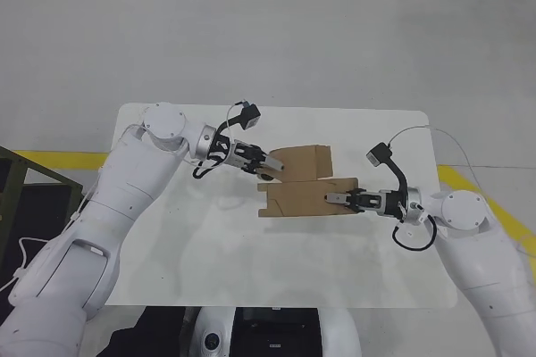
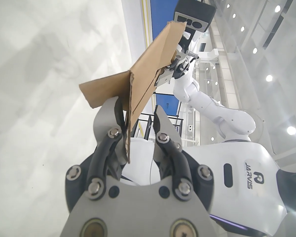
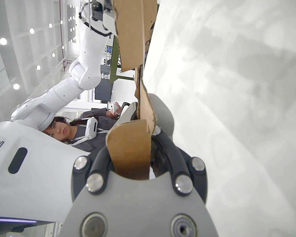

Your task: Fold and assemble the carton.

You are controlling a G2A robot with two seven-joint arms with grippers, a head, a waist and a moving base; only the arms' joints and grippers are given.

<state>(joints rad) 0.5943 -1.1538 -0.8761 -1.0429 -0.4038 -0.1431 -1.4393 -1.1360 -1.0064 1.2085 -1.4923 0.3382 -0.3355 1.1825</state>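
Note:
A flat brown carton [image 1: 297,202] is held over the middle of the white table [image 1: 205,259], with one panel folded up toward the far side. My left gripper [image 1: 277,167] is at the carton's far left edge. In the left wrist view the carton [image 2: 150,60] has its edge between the spread fingers of that gripper [image 2: 138,118], resting against one finger [image 2: 113,114]. My right gripper [image 1: 337,198] is shut on the carton's right end. In the right wrist view the cardboard [image 3: 129,25] runs out from that gripper [image 3: 144,114], and a flap hides part of it.
A dark green frame [image 1: 9,178] stands off the table's left side. The table's front half and far right corner are bare. A seated person [image 3: 88,127] is behind the robot and touches nothing on the table.

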